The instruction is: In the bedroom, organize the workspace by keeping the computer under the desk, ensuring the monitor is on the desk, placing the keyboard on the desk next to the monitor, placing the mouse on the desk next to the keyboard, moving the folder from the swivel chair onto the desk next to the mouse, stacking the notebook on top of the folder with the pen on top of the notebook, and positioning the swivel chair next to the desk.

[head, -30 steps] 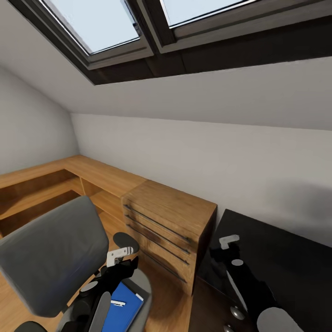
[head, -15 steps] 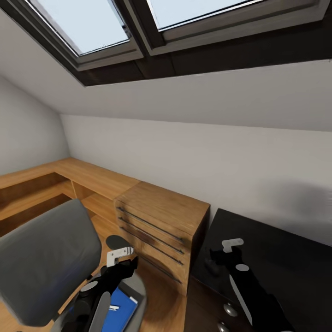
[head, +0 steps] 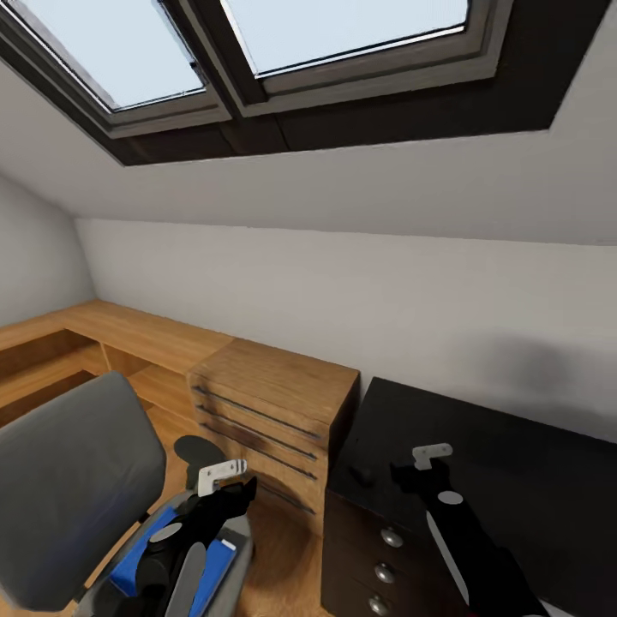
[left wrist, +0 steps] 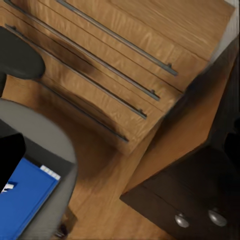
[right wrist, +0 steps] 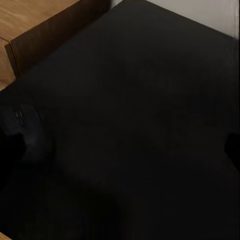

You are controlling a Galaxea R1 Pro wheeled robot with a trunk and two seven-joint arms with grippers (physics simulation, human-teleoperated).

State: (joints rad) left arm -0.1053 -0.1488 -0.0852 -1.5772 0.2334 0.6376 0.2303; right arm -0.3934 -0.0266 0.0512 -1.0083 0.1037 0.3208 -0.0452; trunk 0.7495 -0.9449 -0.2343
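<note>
View swung since a second ago, so more of the black table (head: pixel 514 480) and its knobbed drawers shows. Swivel chair (head: pixel 73 488) beside the wooden drawer unit (head: pixel 270 411), blue folder (left wrist: pixel 22 197) on its seat, partly hidden by the left tool (head: pixel 224 482). Can't tell either tool's opening, right tool (head: pixel 420 467) over the table's near corner.

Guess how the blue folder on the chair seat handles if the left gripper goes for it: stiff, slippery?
The folder looks thin and flat, so probably light and somewhat bendy. It lies flush on the swivel chair seat, so getting under an edge may be awkward; it may slide instead.
</note>
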